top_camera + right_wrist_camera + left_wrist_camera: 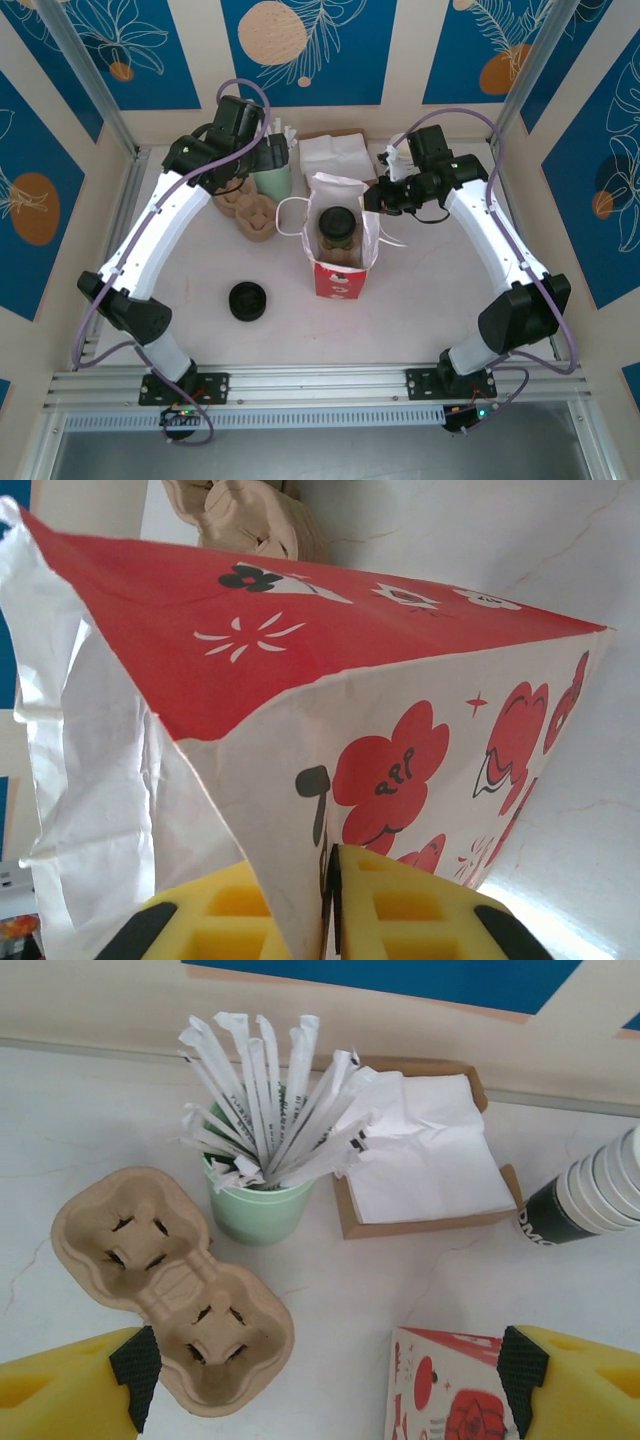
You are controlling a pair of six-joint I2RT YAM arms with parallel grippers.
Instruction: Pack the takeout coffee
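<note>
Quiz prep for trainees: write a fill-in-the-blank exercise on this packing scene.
1. The black-lidded olive-green paper cup stands ___ the red-and-white paper bag.
2. The mint-green cup holds paper-wrapped ___.
3. The left gripper is wide ___.
Missing: inside; straws; open.

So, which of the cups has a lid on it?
The dark cup standing inside the red-and-white bag: it has a black lid. The mint cup holds straws, and the stacked cups show bare white rims.
</note>
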